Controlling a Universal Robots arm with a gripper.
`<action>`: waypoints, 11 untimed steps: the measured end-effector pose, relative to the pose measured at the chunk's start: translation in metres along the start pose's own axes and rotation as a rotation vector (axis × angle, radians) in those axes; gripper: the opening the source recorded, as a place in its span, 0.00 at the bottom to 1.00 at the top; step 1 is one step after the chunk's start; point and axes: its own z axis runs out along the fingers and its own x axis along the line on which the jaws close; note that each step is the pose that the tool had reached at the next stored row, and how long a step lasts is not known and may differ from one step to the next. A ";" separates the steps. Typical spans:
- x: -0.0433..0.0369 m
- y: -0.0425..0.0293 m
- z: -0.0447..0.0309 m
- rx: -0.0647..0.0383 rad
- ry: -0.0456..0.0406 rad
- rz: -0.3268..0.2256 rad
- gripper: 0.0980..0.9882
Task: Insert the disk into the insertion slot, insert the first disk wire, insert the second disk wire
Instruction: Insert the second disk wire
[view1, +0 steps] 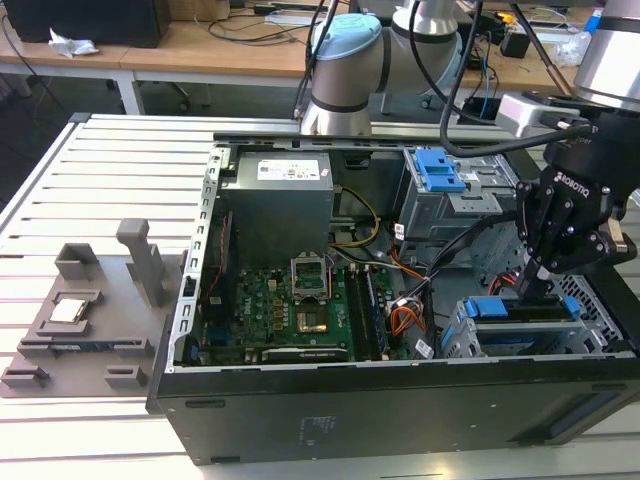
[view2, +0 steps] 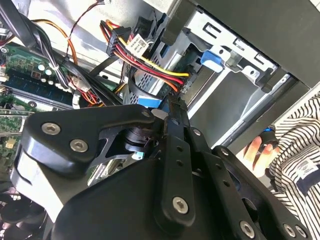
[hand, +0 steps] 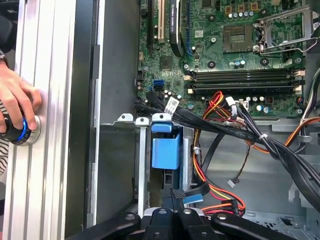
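The disk (view1: 500, 308), in its bright blue carrier (hand: 166, 150), sits inside the insertion slot (view1: 462, 340), the low silver cage at the case's corner on the exterior view's right. My gripper (view1: 530, 290) reaches down to the disk's end. Both wrist views show its fingers pressed together at the gripper tip (hand: 177, 194), closed on a blue-ended wire plug (hand: 193, 199) on a flat black cable. In the second wrist view the gripper (view2: 172, 107) sits beside that blue plug (view2: 150, 102). A red, yellow and black wire bundle (view2: 155, 65) runs to the disk's edge.
A taller grey cage with a blue latch (view1: 440, 172) stands behind the slot. The motherboard (view1: 290, 300) and power supply (view1: 275, 200) fill the case's left. A person's hand (hand: 15, 107) rests on a blue-ringed button (hand: 21, 131) outside the case. A grey fixture (view1: 90, 310) lies on the table.
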 end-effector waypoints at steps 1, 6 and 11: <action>0.0005 0.0001 0.0000 0.000 0.0001 0.000 0.00; 0.0012 -0.0003 0.0020 -0.006 -0.0072 0.023 0.00; 0.0008 -0.0046 0.0034 -0.013 -0.0102 0.047 0.00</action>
